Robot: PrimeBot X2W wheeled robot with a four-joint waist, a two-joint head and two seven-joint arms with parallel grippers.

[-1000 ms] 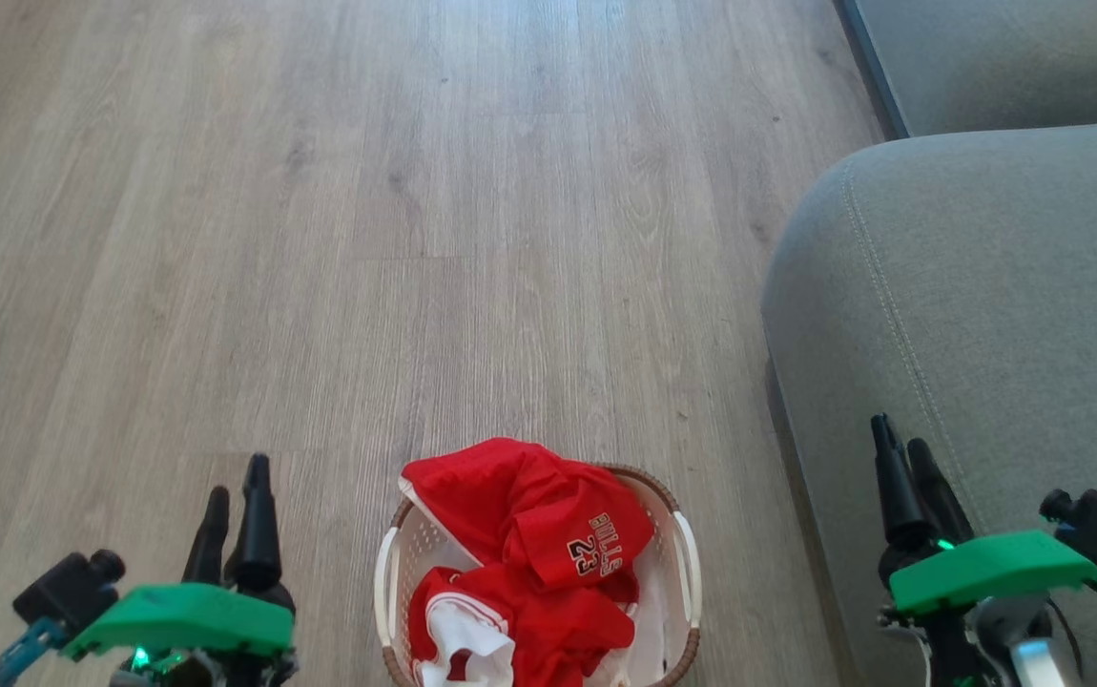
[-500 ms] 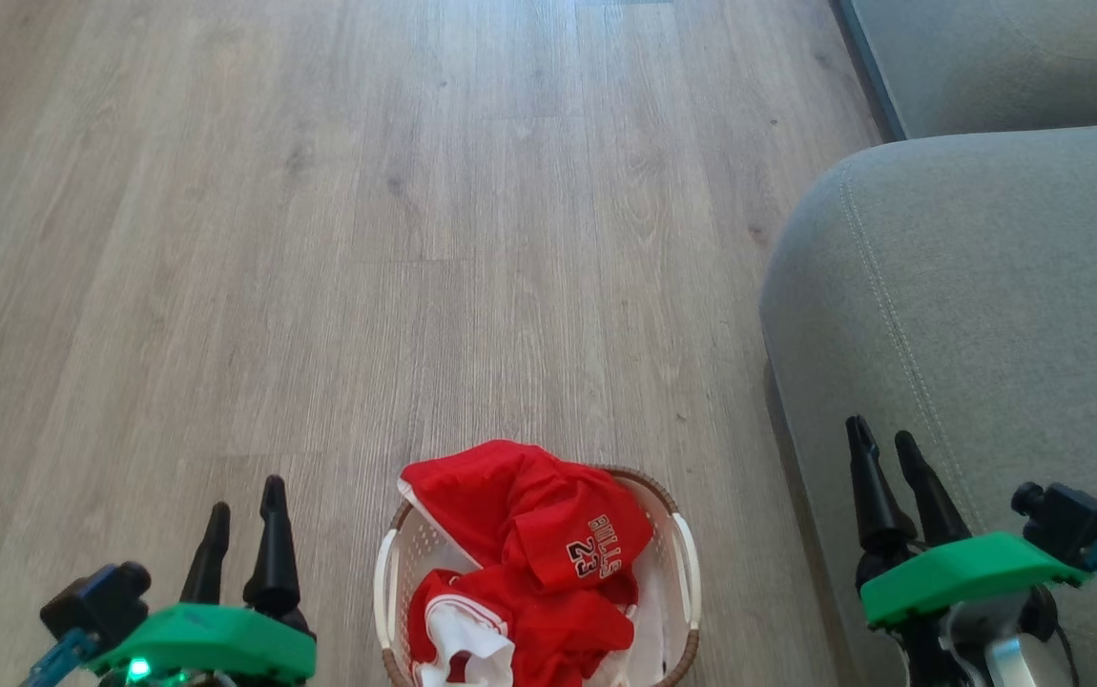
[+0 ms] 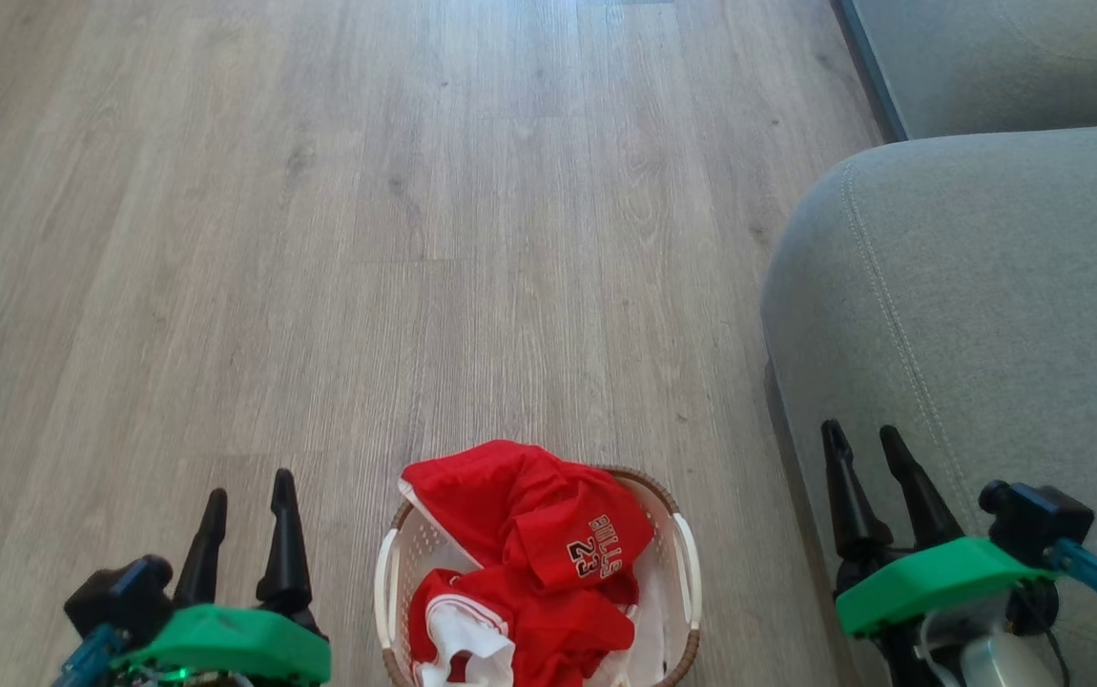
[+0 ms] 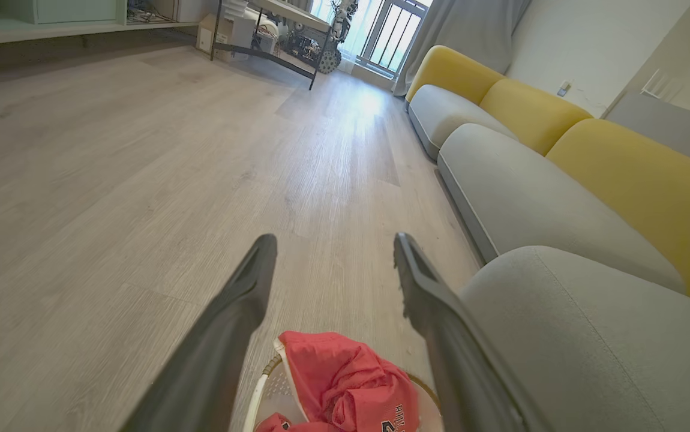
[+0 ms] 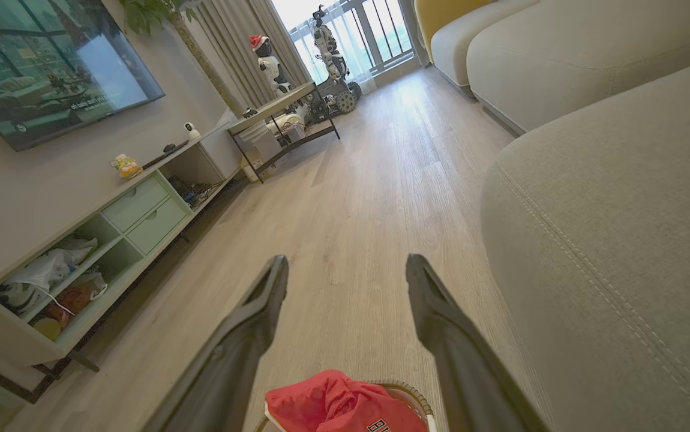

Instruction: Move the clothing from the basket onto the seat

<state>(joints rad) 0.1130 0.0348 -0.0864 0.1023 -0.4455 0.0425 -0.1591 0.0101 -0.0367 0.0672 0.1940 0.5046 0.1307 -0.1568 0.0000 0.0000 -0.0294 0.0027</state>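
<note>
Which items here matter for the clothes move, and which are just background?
In the job:
- clothing, heaped in the basket
- basket, on the floor
- seat, to its right

Just lying about:
- TV
- green cabinet
- black-legged table
- yellow back cushions

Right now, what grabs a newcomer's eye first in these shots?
The red clothing is heaped in the basket on the floor, bottom centre of the head view, with "BULLS 23" showing. The big grey seat is close by on the basket's right. The left gripper and right gripper hang open on either side of the basket, holding nothing.
</note>
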